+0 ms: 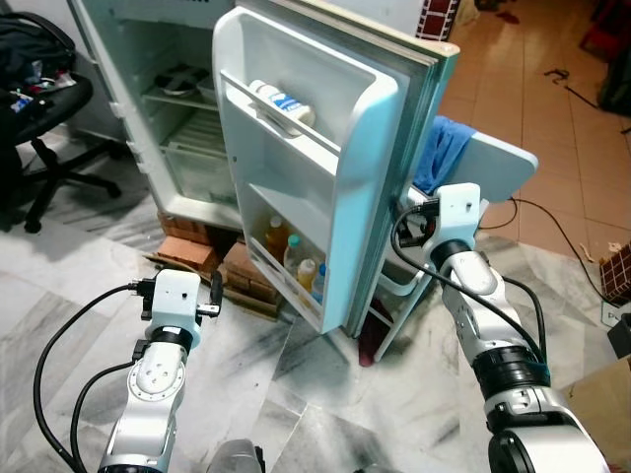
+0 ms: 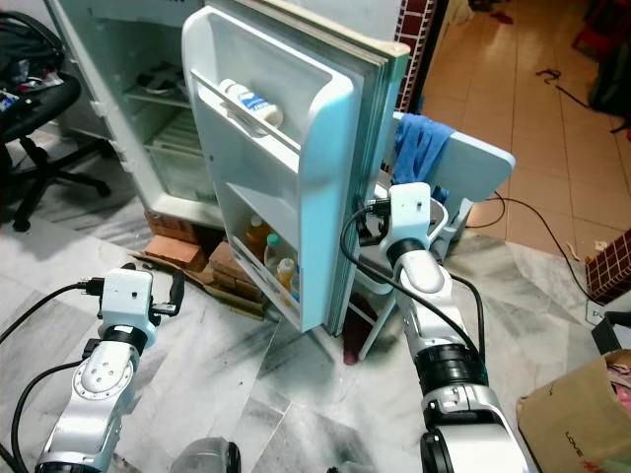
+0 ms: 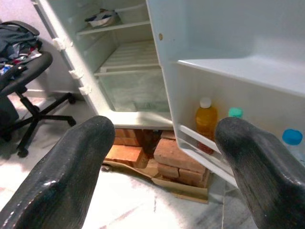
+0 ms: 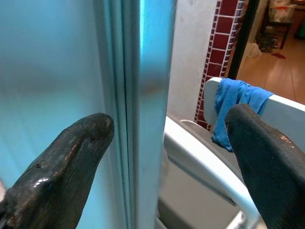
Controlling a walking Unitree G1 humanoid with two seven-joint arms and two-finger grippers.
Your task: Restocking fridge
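Fridge door (image 1: 325, 148): swung open, centre, bottles (image 1: 296, 258) on its lower shelf. Right gripper (image 4: 162, 157): fingers spread, straddling the door's outer edge. Left gripper (image 3: 162, 162): fingers apart, empty, low left, near the bricks (image 3: 176, 160).

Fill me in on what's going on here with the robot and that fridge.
The robot stands in front of an open fridge. Its right gripper is open, with its fingers straddling the outer edge of the fridge door, apparently positioned to swing it. The left gripper is also open and holds nothing, pointing toward the bottom door shelf, where an orange juice bottle and other bottles sit. A white bottle lies in the upper door shelf. Bricks prop up the fridge.
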